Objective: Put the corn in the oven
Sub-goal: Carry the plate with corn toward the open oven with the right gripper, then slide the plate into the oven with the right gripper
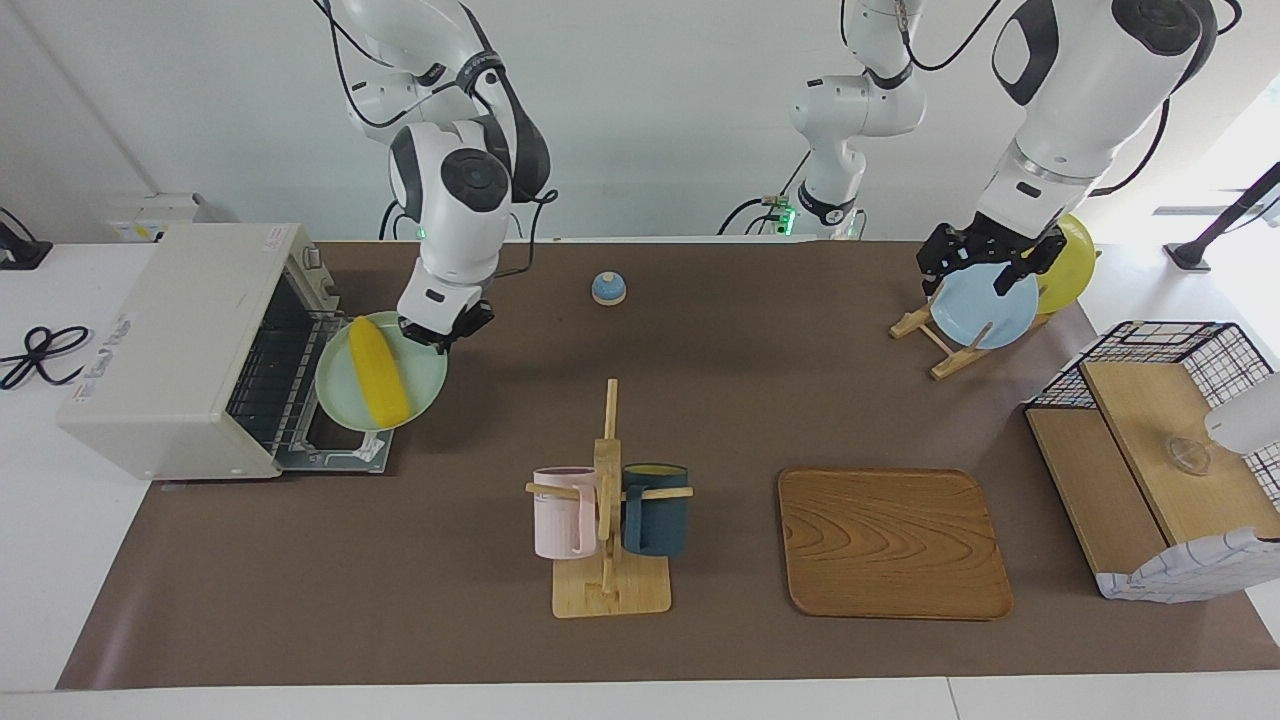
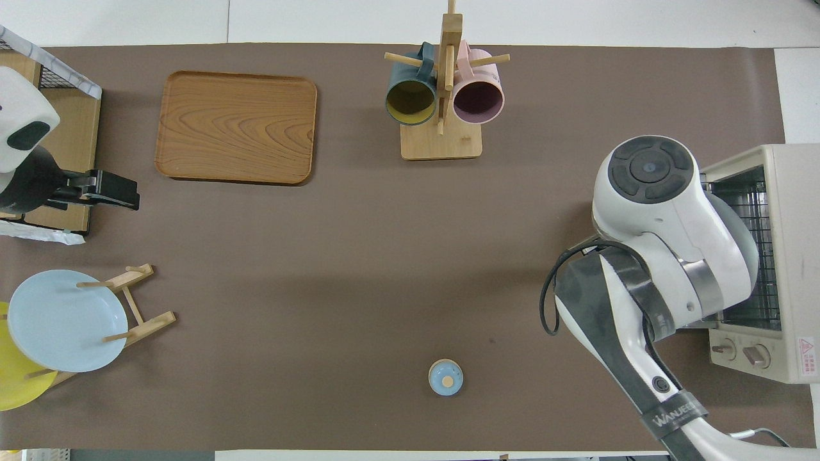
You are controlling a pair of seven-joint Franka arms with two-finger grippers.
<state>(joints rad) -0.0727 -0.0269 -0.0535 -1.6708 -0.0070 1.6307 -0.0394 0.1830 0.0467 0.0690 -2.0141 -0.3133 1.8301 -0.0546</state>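
Observation:
The yellow corn lies on a pale green plate. My right gripper is shut on that plate's rim and holds it over the oven's dropped-down door, right in front of the open mouth. The off-white oven stands at the right arm's end of the table, its wire rack showing. In the overhead view my right arm hides the corn and the gripper; the oven shows beside it. My left gripper waits near the basket shelf and also shows in the overhead view.
A mug rack with a pink and a dark blue mug stands mid-table. A wooden tray lies beside it. A blue plate and a yellow plate stand in a wooden rack. A basket shelf and a small blue knob are also there.

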